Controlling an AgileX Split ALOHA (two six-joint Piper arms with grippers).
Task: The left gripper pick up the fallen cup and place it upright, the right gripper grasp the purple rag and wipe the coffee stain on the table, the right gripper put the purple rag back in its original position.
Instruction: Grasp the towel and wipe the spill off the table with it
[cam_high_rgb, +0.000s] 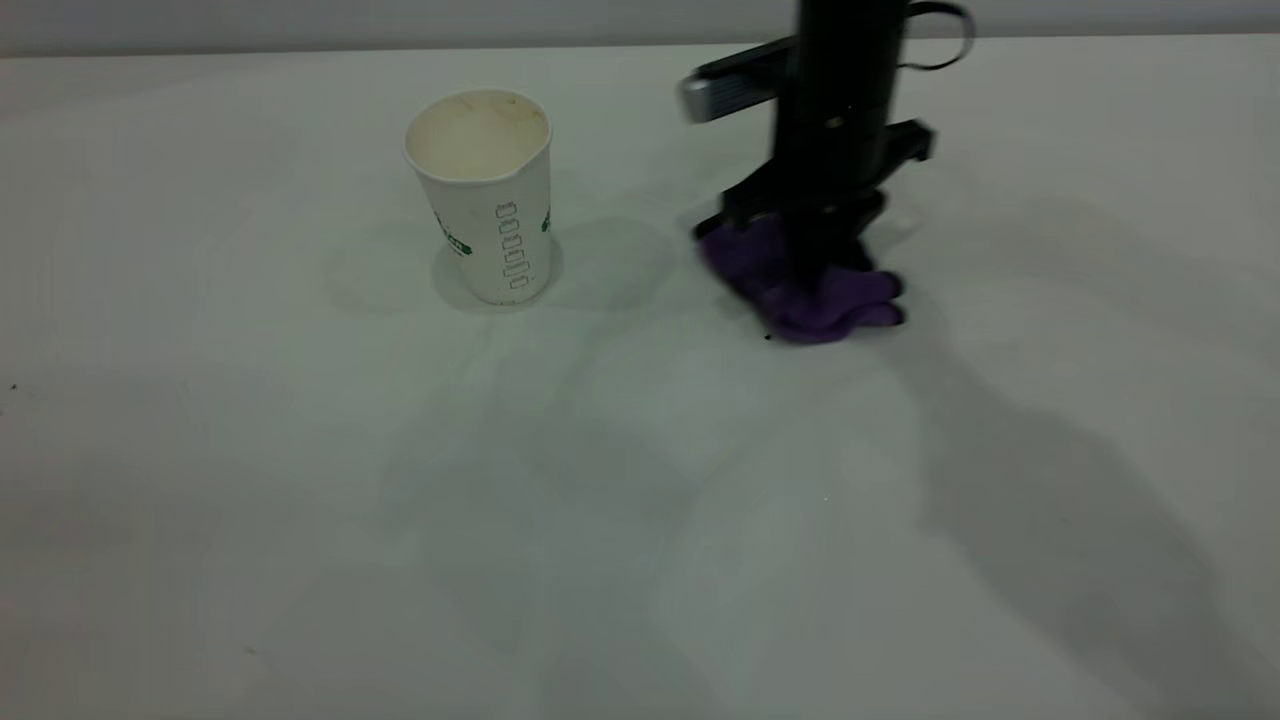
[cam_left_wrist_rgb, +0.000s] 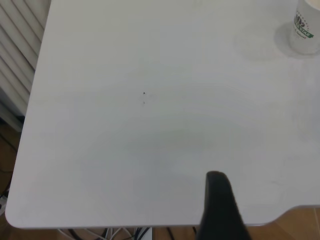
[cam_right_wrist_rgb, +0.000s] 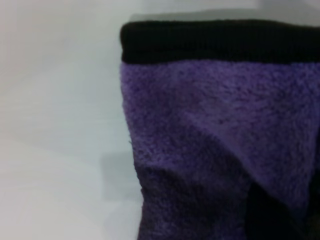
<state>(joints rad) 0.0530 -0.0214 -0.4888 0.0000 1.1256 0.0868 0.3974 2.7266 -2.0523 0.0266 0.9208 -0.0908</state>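
purple rag (cam_high_rgb: 800, 285) on table (cam_high_rgb: 300, 500), under right end effector (cam_high_rgb: 815, 262)

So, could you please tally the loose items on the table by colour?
White: 1, the cup, standing upright.
Purple: 1, the purple rag, under the right gripper.
Total: 2.
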